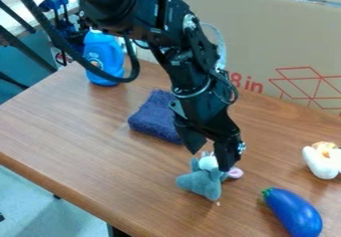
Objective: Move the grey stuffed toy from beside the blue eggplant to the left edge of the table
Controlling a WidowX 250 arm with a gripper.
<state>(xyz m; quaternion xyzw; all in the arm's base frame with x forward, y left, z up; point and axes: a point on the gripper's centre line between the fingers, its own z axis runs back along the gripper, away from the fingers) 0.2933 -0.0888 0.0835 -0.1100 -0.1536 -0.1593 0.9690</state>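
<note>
Eggplant: the blue eggplant [293, 213], its green stem end toward the toy, lies at the near right of the surface [73, 124], apart from the end effector.
Toy: the grey plush toy [202, 179], with a white patch and a pink ear, is low at the near middle of the surface, between the eggplant and the towel.
End effector: it hangs over the toy [211, 161], released, its two fingers spread, one on each side above the toy's white patch; the right-hand finger in the view overlaps the toy's edge, and whether it touches is hard to tell.
Done: the end effector is down at the toy and lined up with it, by the look of it.
Left: no grasp is closed on the toy, and it appears to rest on the surface, not lifted.
White thing: a white piece with a tan top [322, 160] stands at the right, beyond the eggplant.
Towel: the dark blue towel [156, 117] lies folded behind the toy, partly hidden by the arm [189, 74].
Bottle: the blue bottle [103, 58] stands upright near the far left edge.
Backdrop: a cardboard panel [279, 44] with red markings rises along the far side.
</note>
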